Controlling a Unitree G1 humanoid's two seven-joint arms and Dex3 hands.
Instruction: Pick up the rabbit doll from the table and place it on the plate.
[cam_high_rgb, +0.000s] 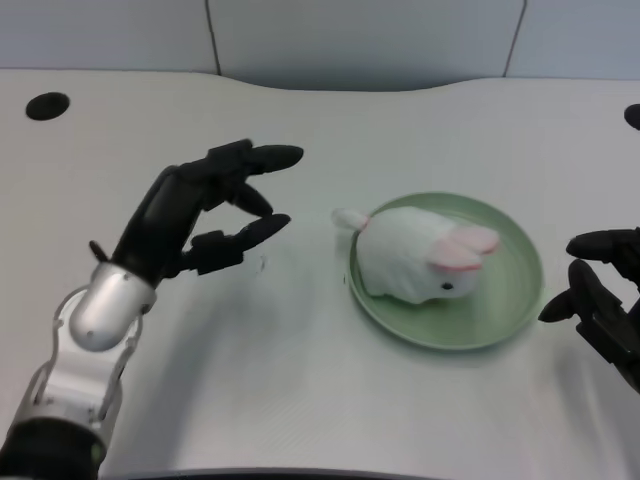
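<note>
Head view, looking down on a white table (300, 400). Rabbit doll (415, 255) lies on the green plate (500, 300), on the plate's left half, body white, pink ears pointing toward picture right, one dark eye visible low on the face. Its small white tail pokes out past the plate's left rim, over the table. The doll covers the left rim; the right and near parts of the plate are bare. Left hand (205, 215) is to the left of the plate, apart from the doll, nothing in its grasp. Its fingers (265, 157) are released and spread, upper ones reaching toward picture right, the thumb below them with a clear gap between. The hand hangs above the table; a soft shadow lies beneath it. Silver left forearm (100, 315) runs down to the lower left corner. A dark round hole (47, 105) sits in the table at far left. Pale wall panels (360, 40) stand behind the table's far edge.
</note>
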